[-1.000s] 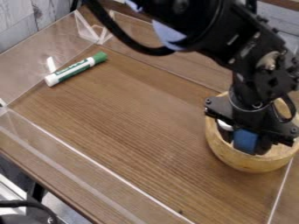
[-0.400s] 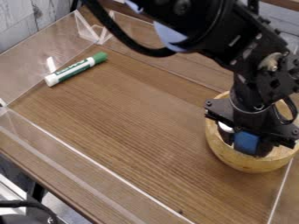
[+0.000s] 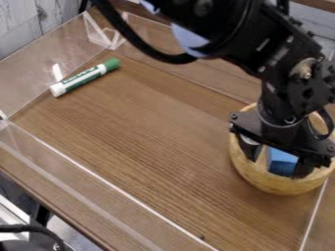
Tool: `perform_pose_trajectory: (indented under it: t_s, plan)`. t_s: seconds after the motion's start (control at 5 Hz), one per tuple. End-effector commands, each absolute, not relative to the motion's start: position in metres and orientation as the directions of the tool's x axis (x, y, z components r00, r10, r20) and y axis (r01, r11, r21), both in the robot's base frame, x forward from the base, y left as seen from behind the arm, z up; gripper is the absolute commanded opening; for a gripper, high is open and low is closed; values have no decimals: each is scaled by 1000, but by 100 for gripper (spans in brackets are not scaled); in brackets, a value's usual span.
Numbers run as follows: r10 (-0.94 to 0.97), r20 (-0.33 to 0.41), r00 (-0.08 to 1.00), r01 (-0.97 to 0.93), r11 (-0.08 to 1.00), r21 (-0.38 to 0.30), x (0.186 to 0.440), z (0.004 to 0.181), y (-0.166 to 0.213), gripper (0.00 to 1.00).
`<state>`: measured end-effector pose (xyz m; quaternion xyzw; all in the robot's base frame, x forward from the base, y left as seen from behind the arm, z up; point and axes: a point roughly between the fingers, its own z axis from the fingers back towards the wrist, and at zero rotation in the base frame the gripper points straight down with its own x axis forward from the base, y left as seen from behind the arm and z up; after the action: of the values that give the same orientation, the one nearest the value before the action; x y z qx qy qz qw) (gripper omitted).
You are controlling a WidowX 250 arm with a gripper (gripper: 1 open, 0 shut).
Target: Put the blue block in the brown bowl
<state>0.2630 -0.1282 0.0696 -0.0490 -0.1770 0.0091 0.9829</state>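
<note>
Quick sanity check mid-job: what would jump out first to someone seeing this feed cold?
The black arm's end effector hangs over the bowl at lower right, open. The blue block shows inside the bowl beneath it. Far off at upper left, a marker lies alone on the table.

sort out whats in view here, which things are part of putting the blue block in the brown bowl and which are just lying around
Part of the job:
- blue block, lying in the bowl
- brown bowl, at the table's right edge
- tool, over the bowl, jaws open

Just lying about:
- green-capped white marker, far left on the wooden table
- clear side walls around the table
</note>
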Motion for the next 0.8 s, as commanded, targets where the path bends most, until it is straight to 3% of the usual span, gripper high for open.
perform_pose_trajectory:
  t_s: [0.0,0.6]
  plan:
    - [55,386,921,-7,992,-125,270,87,-127,100]
    - [64,379,923,-19,992,-121,273,94,-118,100]
